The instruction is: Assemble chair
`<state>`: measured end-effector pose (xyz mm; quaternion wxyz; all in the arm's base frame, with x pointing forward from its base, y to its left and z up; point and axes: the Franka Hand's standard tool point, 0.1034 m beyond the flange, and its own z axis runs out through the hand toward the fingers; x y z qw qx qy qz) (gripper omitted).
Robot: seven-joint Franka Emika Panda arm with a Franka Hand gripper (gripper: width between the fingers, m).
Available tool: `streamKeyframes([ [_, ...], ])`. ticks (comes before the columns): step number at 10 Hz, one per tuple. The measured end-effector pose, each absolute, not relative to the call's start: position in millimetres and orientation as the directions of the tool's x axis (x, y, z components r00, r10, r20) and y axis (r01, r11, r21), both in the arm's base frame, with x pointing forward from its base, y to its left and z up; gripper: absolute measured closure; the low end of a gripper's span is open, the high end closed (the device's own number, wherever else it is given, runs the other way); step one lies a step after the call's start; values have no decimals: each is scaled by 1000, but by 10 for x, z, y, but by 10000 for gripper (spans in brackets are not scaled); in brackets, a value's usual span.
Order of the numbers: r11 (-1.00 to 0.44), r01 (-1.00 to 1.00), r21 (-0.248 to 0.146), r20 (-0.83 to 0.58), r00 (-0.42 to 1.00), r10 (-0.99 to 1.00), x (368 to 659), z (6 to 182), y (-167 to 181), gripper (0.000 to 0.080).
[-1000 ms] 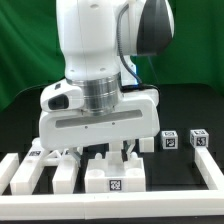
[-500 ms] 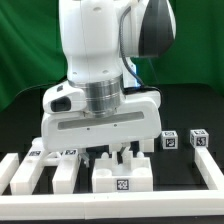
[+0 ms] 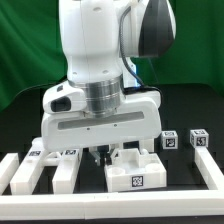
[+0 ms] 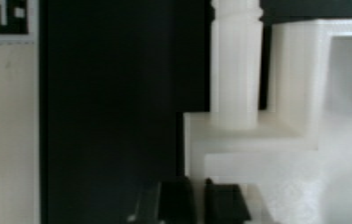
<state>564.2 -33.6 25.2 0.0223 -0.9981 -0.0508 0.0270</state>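
Standing by the black worktop [image 3: 186,166], I see the chair in loose pieces of chunky, matte white plastic with hard square edges. The nearest piece, a stepped block [image 3: 135,172], lies close to the worktop edge nearest the exterior camera, about midway along it. Its long axis runs roughly along that edge, and its black-and-white square tag [image 3: 137,181] faces the camera. Its top rises in squared steps towards the arm.

Two more tagged parts [image 3: 62,166] lie side by side towards the corner on the exterior view's left. Two small cubes [image 3: 170,141] sit further back on the exterior view's right, apart from each other, with their tags turned to the camera. A long white border rail [image 3: 211,172] runs along that same side.

The gripper [image 3: 108,154] hangs from the broad, smooth white arm [image 3: 100,60], at the stepped block's left edge in the exterior view and low over the worktop. Its dark fingers [image 3: 98,155] are at the block's left side wall, closed on it.

From the wrist view, the gripper [image 4: 198,202] is narrow. The two dark pads are drawn almost together with only a thin pale line between them, and the block's thin side wall is clamped there. Just beyond them is the white block [image 4: 279,135] with its right-angled notch. A tagged white strip [image 4: 4,110] lies across a band of bare black surface.
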Motion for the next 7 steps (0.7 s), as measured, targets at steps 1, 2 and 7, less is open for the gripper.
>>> streamKeyframes([
  [1, -994, 100, -47, -52, 993, 103, 5642, 252, -336, 773],
  [2, -994, 100, -47, -52, 993, 103, 5642, 253, -336, 773],
  [7, -996, 78, -47, -53, 995, 80, 5663, 251, -122, 772],
])
